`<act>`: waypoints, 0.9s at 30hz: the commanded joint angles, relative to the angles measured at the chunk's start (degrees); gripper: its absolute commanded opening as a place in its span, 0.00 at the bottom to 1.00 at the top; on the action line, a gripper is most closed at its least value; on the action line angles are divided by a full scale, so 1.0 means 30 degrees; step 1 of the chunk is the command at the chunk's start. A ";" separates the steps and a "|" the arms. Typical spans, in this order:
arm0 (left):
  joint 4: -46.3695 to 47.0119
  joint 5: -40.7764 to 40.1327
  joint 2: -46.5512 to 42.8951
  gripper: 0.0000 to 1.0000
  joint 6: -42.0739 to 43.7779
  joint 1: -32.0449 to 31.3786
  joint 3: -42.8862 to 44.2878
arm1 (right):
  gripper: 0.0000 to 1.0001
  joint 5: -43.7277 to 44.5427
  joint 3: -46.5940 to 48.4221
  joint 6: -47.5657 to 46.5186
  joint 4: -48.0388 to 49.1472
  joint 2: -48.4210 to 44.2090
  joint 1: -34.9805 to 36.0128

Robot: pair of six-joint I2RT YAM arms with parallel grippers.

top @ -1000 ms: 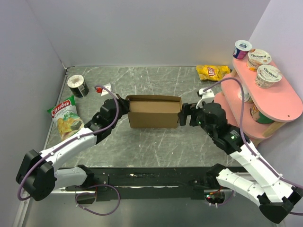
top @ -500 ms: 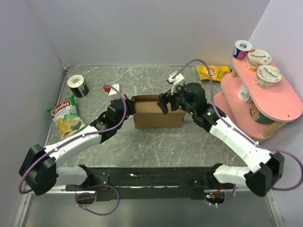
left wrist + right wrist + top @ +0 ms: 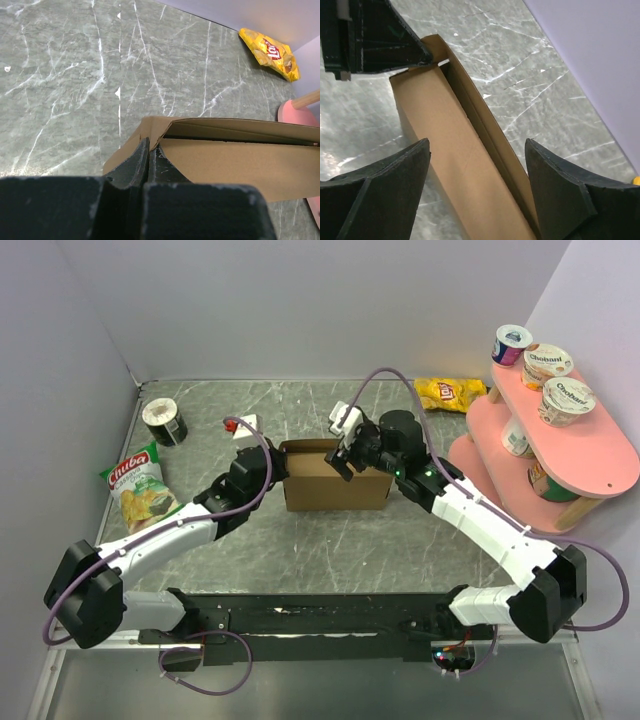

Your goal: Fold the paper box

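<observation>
The paper box (image 3: 335, 485) stands mid-way across the worktop (image 3: 300, 410), gapped along its far top edge. The left gripper (image 3: 150, 152) has fingers clenched at the left end wall, apparently bracing it; pinch unconfirmed. The right gripper (image 3: 476, 150) straddles it, fingers spread and empty, seemingly to close that gap.

L end effector (image 3: 276, 467), R end effector (image 3: 345, 460): blk; arms (image 3: 160, 540) white, cables (image 3: 388, 370) purple.

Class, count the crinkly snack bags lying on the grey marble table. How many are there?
2. A green-and-white Chiba chip bag lies at the left edge; a yellow Lay's chip bag lies at the back right, beside the pink shelf. None seems hidden.
</observation>
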 commanded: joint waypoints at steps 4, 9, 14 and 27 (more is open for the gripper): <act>-0.7103 0.2014 0.2162 0.01 0.0575 -0.0553 -0.1430 | 0.74 0.0533 -0.0649 -0.3001 0.1989 0.0835 -0.0066; -0.7132 0.2073 0.2279 0.01 0.0546 -0.0612 -0.1400 | 0.64 0.1060 -0.0680 -0.3499 0.2344 0.1420 -0.0066; -0.7190 0.2073 0.2280 0.01 0.0459 -0.0670 -0.1487 | 0.50 0.1470 -0.0503 -0.3734 0.2314 0.2181 -0.0065; -0.7337 0.2190 0.2514 0.01 0.0253 -0.0787 -0.1371 | 0.16 0.4221 -0.2139 -0.3880 0.3133 0.2154 0.1193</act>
